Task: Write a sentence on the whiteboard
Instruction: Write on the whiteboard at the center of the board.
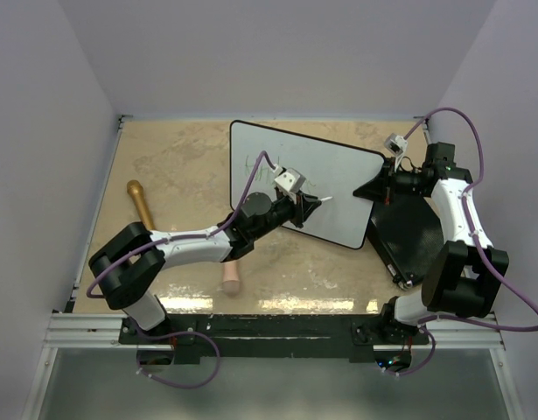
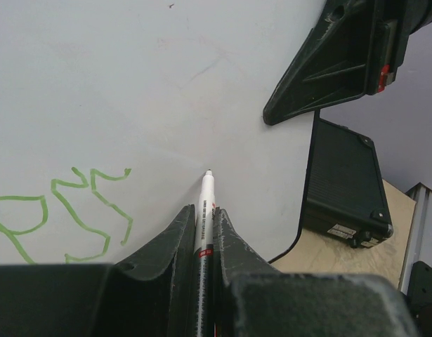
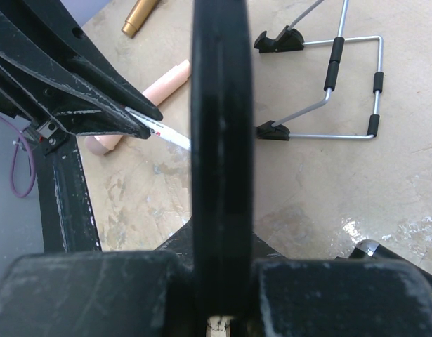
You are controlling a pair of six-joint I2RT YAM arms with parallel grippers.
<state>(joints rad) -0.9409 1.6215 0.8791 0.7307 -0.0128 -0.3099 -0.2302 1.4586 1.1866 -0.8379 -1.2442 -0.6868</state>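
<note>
Thin, stiff and glossy, the whiteboard likely slides easily, so the right claw clamps its right rim while the left claw pinches a marker.

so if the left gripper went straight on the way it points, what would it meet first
The whiteboard: the marker shut in the left gripper aims at its bare face, right of the green writing. Tip contact unclear.

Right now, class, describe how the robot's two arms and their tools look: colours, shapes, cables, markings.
The left arm and right arm have white link shells with bulky black joints. A purple cable loops along each. The left tool and right tool have black, tapered, scuffed fingers; the right tool shows a small red mark.
</note>
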